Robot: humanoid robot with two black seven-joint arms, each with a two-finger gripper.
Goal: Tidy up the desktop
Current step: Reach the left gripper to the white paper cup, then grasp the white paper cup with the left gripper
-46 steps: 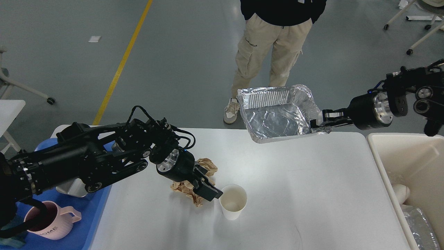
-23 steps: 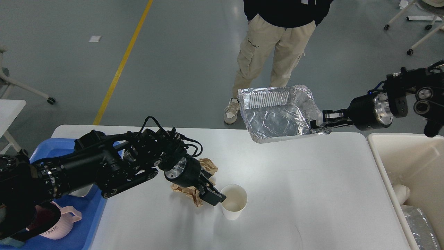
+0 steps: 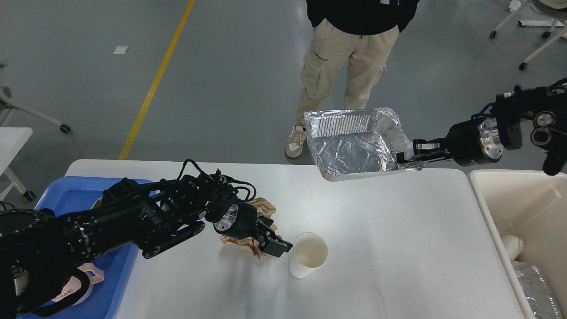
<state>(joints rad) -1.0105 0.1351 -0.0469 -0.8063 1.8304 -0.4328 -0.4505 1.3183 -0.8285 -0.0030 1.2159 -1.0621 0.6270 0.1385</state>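
The white desktop (image 3: 398,230) fills the lower middle of the head view. A white paper cup (image 3: 308,255) stands on it near the front, leaning a little to the right. My left gripper (image 3: 279,247) is at the cup's left rim, touching or almost touching it. Its fingers look like one dark block, so I cannot tell whether it is open or shut. Crumpled brown paper (image 3: 261,206) lies under and behind that gripper. My right gripper (image 3: 409,157) is shut on the right rim of an empty foil tray (image 3: 350,153) and holds it above the table's far edge.
A blue plastic tray (image 3: 66,190) with a pink mug (image 3: 73,292) sits at the left, under my left arm. A beige bin (image 3: 522,199) stands at the right table edge. A person (image 3: 350,57) stands just beyond the far edge.
My left arm has stretched further right and lower. The cup has shifted right and tipped slightly. My right gripper and the foil tray have hardly moved.
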